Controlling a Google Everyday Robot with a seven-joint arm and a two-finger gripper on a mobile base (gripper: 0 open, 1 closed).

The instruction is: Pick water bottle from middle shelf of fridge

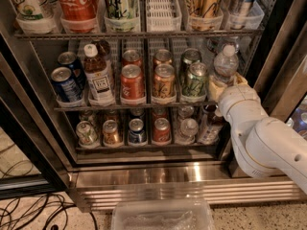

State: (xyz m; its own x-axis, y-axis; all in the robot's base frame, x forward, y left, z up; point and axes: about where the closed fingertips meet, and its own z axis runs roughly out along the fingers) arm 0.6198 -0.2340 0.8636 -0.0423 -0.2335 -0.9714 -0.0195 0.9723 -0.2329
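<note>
The water bottle (226, 61), clear and ribbed with a white cap, stands upright at the right end of the middle shelf (134, 106) of the fridge (168, 176). My gripper (226, 86) is at the bottle's lower half, reaching in from the right on a white arm (268, 147). The arm's wrist hides the bottle's base. The bottle still stands in its lane on the wire rack.
A brown tea bottle (98, 75) and several soda cans (163, 80) fill the middle shelf to the left. Cans stand on the rack above (76, 4), and more cans on the shelf below (136, 131). A clear plastic bin (163, 217) and cables (33, 210) lie on the floor.
</note>
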